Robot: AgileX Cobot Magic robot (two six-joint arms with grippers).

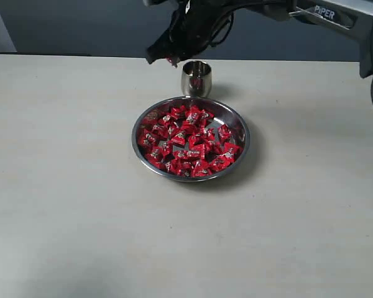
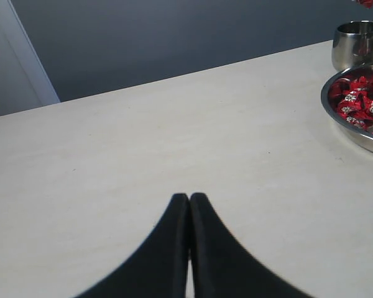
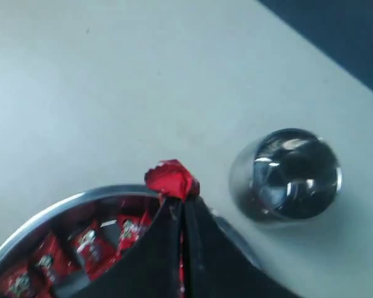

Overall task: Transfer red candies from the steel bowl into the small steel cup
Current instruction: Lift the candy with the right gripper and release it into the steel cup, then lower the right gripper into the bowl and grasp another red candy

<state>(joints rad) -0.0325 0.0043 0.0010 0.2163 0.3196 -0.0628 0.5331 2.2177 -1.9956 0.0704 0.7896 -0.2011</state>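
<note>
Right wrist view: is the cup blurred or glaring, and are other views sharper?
Right wrist view: the small steel cup looks soft, with bright reflections inside; the pinched red candy is blurred too. Exterior view: evenly lit, faint shadow right of the steel bowl. Left wrist view: sharp, even light.

Soft even light, glare on the steel bowl.

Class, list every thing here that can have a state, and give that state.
Right gripper: shut on one red candy, in the air.
Left gripper: shut, empty.
Steel bowl: upright, full of red candies.
Small steel cup: upright, contents unclear.
</note>
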